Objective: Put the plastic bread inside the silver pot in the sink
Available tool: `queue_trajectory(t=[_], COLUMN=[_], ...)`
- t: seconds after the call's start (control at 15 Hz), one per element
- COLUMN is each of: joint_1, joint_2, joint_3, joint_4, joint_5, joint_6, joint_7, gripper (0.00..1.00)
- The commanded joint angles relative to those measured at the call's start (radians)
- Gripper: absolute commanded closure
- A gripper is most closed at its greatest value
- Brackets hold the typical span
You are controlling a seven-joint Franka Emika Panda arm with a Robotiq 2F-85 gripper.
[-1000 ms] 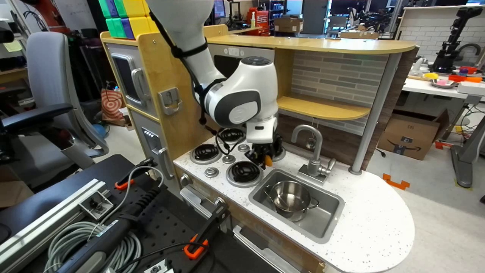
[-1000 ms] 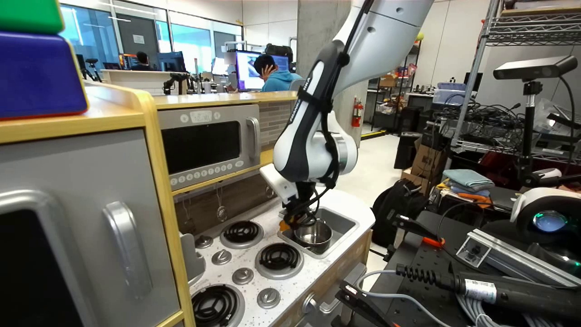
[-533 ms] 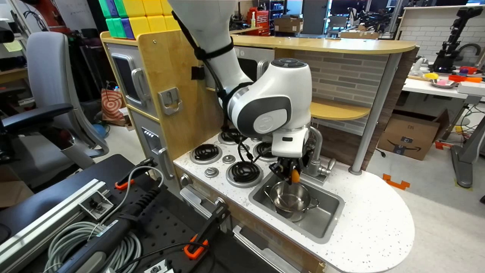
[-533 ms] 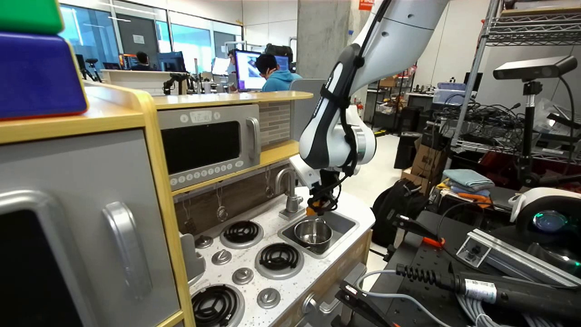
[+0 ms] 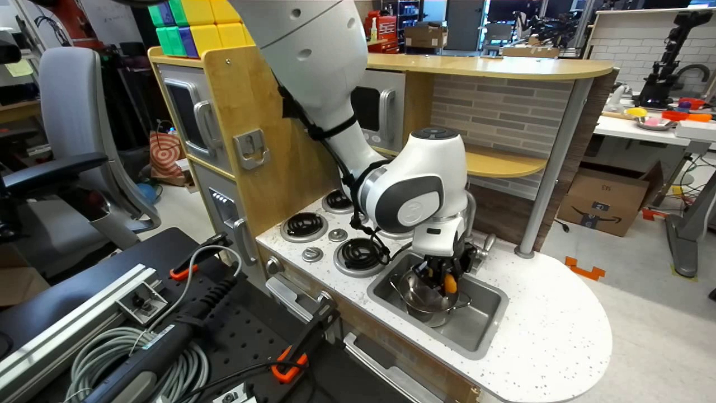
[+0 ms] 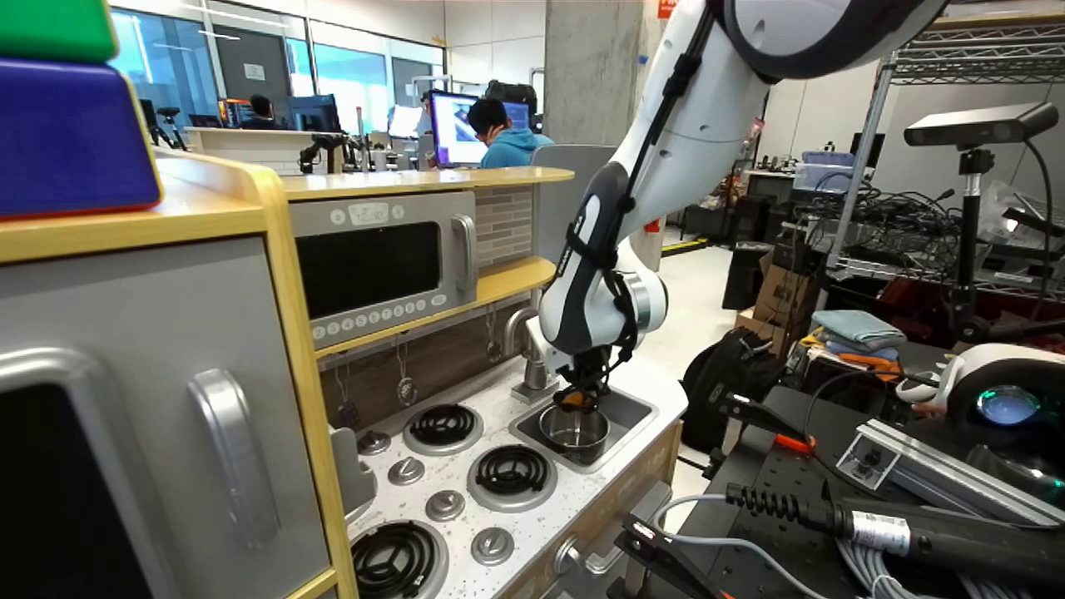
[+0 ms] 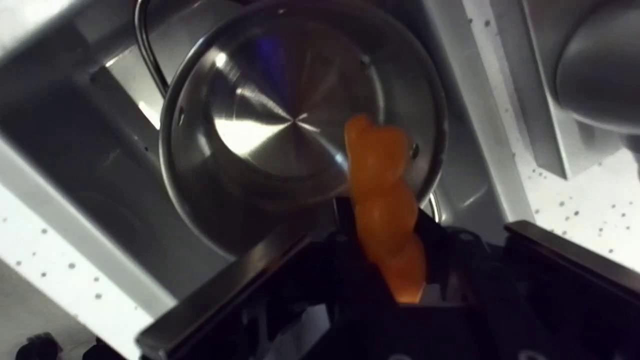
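over the silver pot (image 5: pixel 413 294), off its middle and close to its rim, hangs the orange plastic bread (image 7: pixel 382 200), one end of it pinched between the fingers (image 7: pixel 431 240). in the wrist view its free end reaches across the pot's inside, while the pinched end lies over the line of the rim. whether any of it is below that rim i cannot tell, even from both exterior views.

as i judge it, the picking up and nearly all of the carrying are done. what remains: bring the bread a little more over the pot's middle, lower it inside, and let go. a release at this spot could drop it on the rim, so a small shift inward seems wise.

the pot stands upright within the sink (image 5: pixel 475 330). the part of its bottom that shows from the wrist is bare, shiny metal with reflections; the rest is hidden behind bread and fingers. just outside the sink, beside the pot, the faucet (image 6: pixel 536 374) rises from the white desk (image 5: pixel 559 313). well apart from the pot stands a cardboard box (image 5: pixel 601 201); what it holds does not show.
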Motion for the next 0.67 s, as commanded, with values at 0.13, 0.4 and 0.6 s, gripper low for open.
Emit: queue_trajectory(t=[0.13,0.4,0.6], joint_1=[0.069,0.059,0.044], joint_2=[0.159,0.201,0.211], joint_3=[-0.057,-0.069,-0.072], joint_4=[0.222,0.273,0.288], joint_5=[-0.054,-0.096,-0.117], joint_6=[-0.104,-0.165,-0.182], joint_7=[0.127,0.163,0.171], gripper=[0.93,0.93,0.93])
